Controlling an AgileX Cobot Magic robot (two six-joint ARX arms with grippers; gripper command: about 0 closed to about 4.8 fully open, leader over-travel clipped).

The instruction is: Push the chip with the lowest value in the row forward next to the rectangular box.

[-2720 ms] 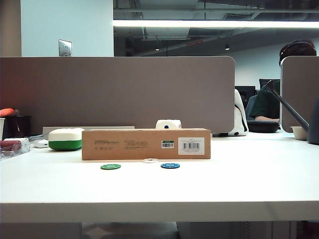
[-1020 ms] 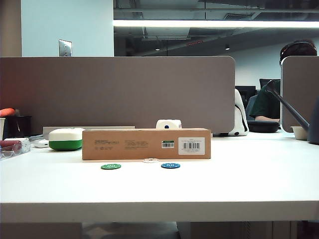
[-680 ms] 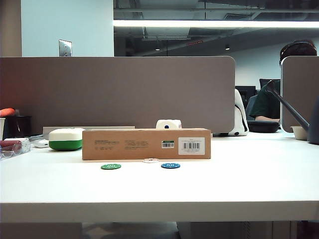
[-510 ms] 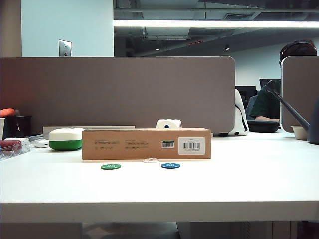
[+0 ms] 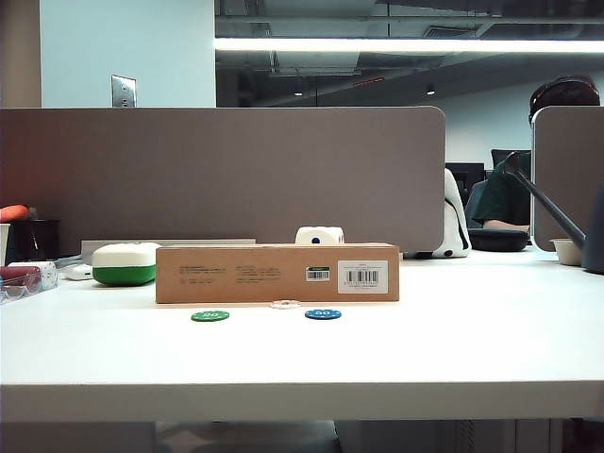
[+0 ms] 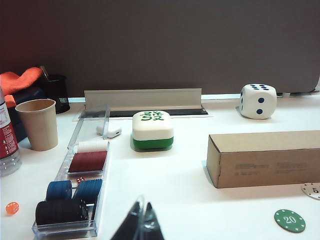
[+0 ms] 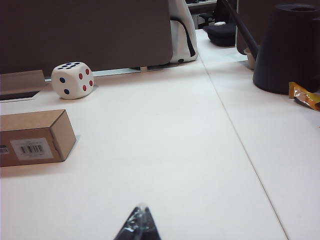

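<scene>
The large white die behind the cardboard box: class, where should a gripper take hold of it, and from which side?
Grip the die by two opposite flat faces, descending from above. It sits square on the table, with the box in front blocking a low approach.

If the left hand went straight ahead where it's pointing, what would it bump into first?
Probably the grey partition: the left hand, fingers together, points over the green-and-white case toward it. The chip tray sits just beside that line, and depth is hard to judge.

Bright, even light falls from a ceiling strip light (image 5: 406,44); the white table (image 5: 453,340) glares mildly, shadows stay soft, and the far background is dim.
</scene>
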